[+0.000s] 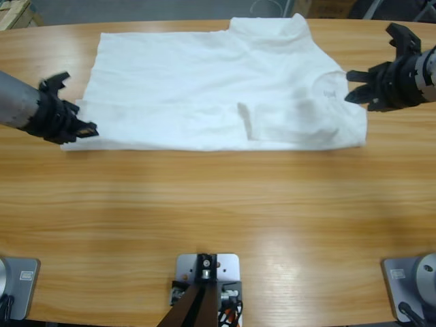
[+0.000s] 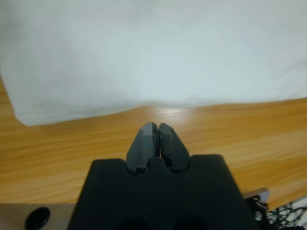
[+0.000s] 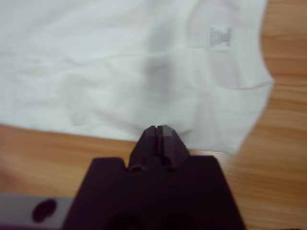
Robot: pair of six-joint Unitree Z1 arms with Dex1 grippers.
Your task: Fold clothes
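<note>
The shirt (image 1: 218,92) lies flat on the far half of the desk (image 1: 218,204), partly folded into a wide white slab. Its near edge runs almost straight across the desk, from a low corner at the left to a squared corner at the right; its far edge sits close to the desk's far rim, and one sleeve pokes up past the rest near the top middle. A short folded flap stands out near the middle of the near edge. The collar end with the small dark logo (image 1: 332,92) points right. The whole near half of the desk, between the shirt's near edge and the front rim, is bare wood, and there is bare wood at both ends as well. The left pincer (image 1: 83,127) comes in low from the left edge, its forearm slanting slightly toward the shirt, the tip just at the shirt's near left corner. In the left wrist view the left pincer (image 2: 159,127) has its jaws pressed together with nothing between them, moving above bare wood just short of the shirt's hem (image 2: 144,103). The right pincer (image 1: 354,85) reaches in from the right edge, its tip by the collar end. In the right wrist view the right pincer (image 3: 159,130) is likewise closed and empty, its tip over the shirt's edge.
</note>
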